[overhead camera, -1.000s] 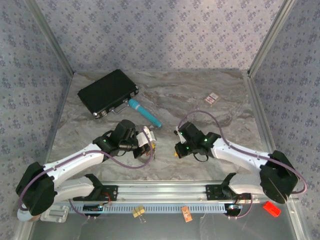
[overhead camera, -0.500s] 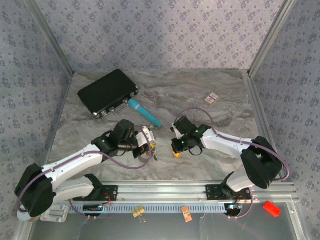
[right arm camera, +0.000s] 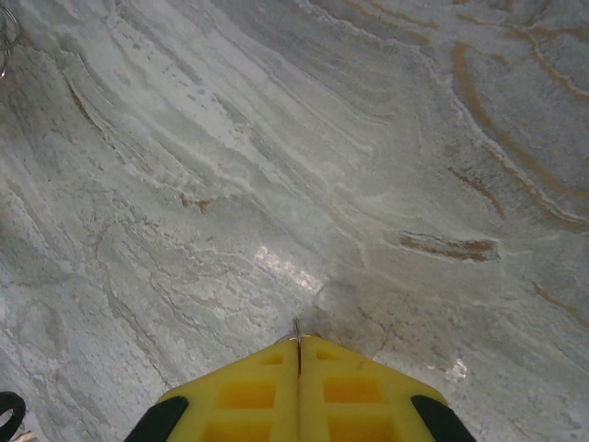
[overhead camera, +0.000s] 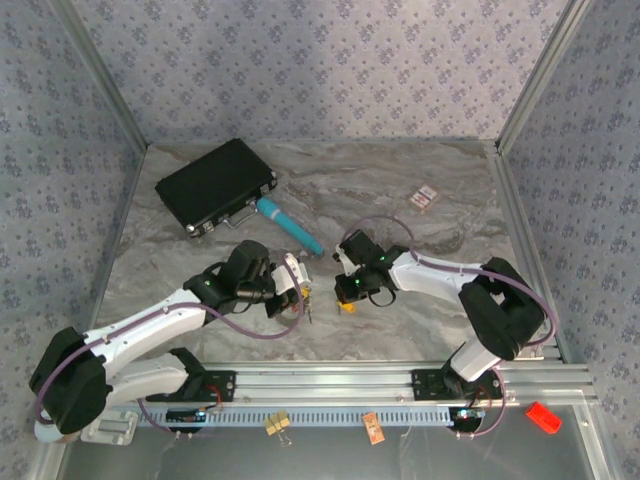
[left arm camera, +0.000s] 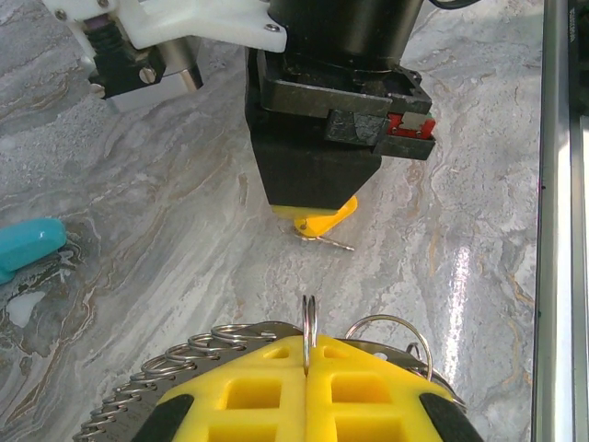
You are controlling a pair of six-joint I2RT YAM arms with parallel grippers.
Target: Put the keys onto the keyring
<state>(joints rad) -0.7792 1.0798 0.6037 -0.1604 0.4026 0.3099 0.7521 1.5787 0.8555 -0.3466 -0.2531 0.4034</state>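
- Keyring (left arm camera: pixel 308 318): its thin metal ring stands upright on edge, pinched between the tips of the left gripper (left arm camera: pixel 308 348), whose jaws are closed tight on it. More wire loops splay out either side of the yellow fingers (left arm camera: pixel 248 391).
- Key: a small metal piece held in the yellow fingertips of the right gripper (left arm camera: pixel 313 204), directly across from the ring, near it but apart. The small metal blade points down toward the marble; contact with the surface cannot be confirmed.
- Right gripper, own wrist view (right arm camera: pixel 298 354): jaws closed together, with a thin metal sliver showing in the seam, probably part of the key, though too small to be sure.
- From overhead, the left gripper (overhead camera: pixel 303 291) and right gripper (overhead camera: pixel 345 298) face each other at the near middle of the table (overhead camera: pixel 400 165), the key (overhead camera: pixel 347 306) between them.
- Teal tool (overhead camera: pixel 290 225) lies just behind the grippers; black case (overhead camera: pixel 215 185) sits at far left.
- Binder clip (overhead camera: pixel 277 424) and orange tag (overhead camera: pixel 373 428) lie on the near ledge.
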